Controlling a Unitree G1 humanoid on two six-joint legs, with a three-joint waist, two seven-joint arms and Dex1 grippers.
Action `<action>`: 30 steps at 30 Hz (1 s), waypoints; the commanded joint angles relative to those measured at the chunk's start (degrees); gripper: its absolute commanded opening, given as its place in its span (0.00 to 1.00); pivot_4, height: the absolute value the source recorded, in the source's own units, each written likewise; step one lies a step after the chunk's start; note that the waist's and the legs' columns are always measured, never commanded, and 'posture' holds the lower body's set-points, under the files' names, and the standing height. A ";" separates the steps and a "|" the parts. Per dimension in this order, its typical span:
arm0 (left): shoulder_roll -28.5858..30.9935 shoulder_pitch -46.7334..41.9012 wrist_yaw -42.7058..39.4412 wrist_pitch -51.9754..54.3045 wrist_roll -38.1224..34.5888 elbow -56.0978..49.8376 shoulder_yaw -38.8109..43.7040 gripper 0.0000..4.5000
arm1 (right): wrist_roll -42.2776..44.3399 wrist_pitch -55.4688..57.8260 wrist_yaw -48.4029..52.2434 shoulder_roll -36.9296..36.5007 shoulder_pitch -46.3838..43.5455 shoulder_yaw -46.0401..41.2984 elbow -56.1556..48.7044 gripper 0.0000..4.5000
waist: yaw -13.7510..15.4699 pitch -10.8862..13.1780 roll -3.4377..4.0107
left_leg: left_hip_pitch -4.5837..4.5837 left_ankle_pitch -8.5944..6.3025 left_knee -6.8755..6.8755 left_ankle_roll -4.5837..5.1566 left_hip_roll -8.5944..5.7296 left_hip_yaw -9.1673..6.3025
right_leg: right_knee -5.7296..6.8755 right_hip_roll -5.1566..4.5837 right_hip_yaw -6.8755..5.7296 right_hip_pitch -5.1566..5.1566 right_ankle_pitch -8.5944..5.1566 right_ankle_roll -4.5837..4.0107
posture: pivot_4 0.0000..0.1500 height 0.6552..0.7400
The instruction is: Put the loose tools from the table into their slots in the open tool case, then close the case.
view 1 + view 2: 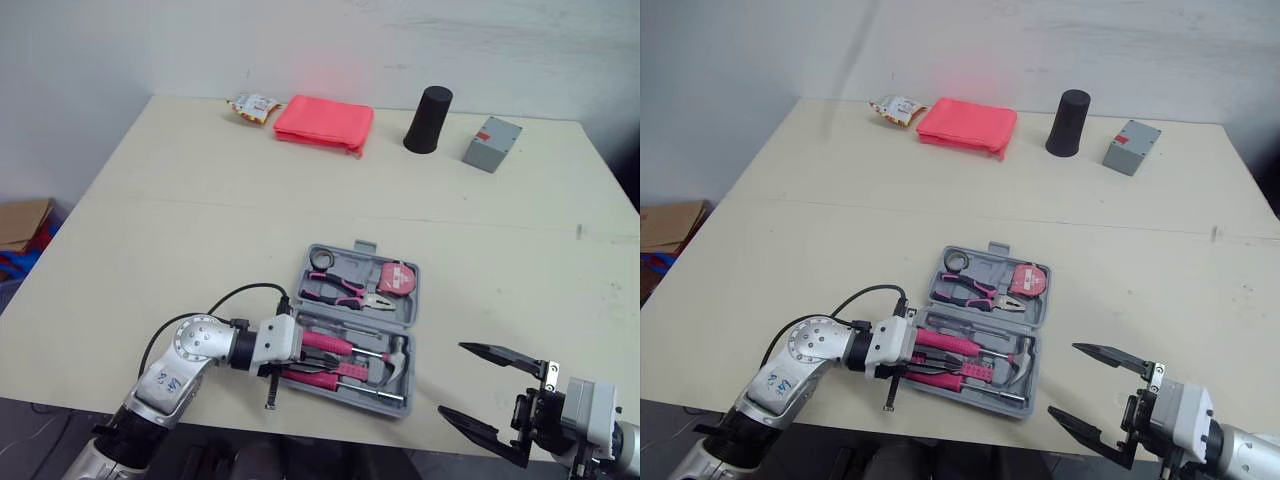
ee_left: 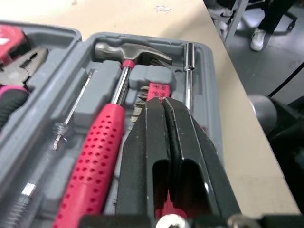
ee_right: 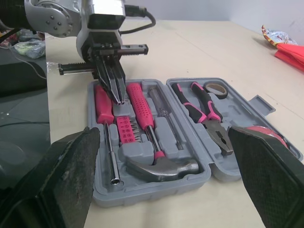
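Lower centre: left hand [image 2: 164,107], fingers together, pokes into the open tool case [image 1: 350,262]. Right hand [image 1: 452,378] gapes lower right. Tools seem seated; closing the lid likely comes next.

Silver left arm [image 1: 190,345], looping black cable [image 1: 250,287]

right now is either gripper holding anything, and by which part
Nothing is held. The left gripper is shut, tips above the open grey plastic tool case; the right gripper is open beside it.
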 commanded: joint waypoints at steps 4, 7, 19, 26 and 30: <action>0.86 1.85 -1.28 -0.22 0.38 -2.60 -1.30 0.01 | 0.50 -1.38 0.46 0.25 1.58 -0.70 0.03 1.00 | -0.01 0.01 0.00 | 0.05 -0.11 0.00 0.18 -0.03 0.00 | 0.02 -0.04 0.02 0.06 0.05 0.07 | 1.00 1.00; 0.88 2.32 -0.14 1.24 1.75 -1.94 -1.94 0.01 | 0.61 -1.41 0.54 0.10 1.71 -0.90 0.19 1.00 | -0.01 0.01 0.00 | 0.08 -0.11 -0.01 0.21 -0.03 -0.02 | 0.04 -0.04 0.02 0.07 0.07 0.05 | 1.00 1.00; 2.61 2.98 1.46 2.54 6.83 1.17 -4.31 0.01 | 0.81 -1.44 0.67 0.10 1.81 -1.30 0.30 1.00 | -0.08 -0.01 0.03 | 0.13 -0.11 -0.05 0.21 -0.03 -0.04 | 0.04 -0.06 0.01 0.20 0.07 0.03 | 1.00 1.00; 3.94 2.86 4.25 6.97 10.42 2.73 -7.33 0.01 | 0.83 -1.45 0.55 0.15 1.95 -1.38 0.39 1.00 | -0.08 -0.20 0.29 | 0.13 -0.11 -0.15 0.21 -0.02 -0.03 | 0.04 -0.08 0.01 0.32 0.03 -0.06 | 1.00 1.00; 4.17 3.51 6.82 10.81 11.57 3.67 -8.69 0.01 | 0.84 -1.28 0.28 0.14 1.70 -1.36 0.45 1.00 | -0.07 -0.42 0.34 | 0.25 -0.11 -0.14 0.21 -0.02 -0.04 | 0.04 -0.10 0.01 0.47 0.03 -0.07 | 1.00 1.00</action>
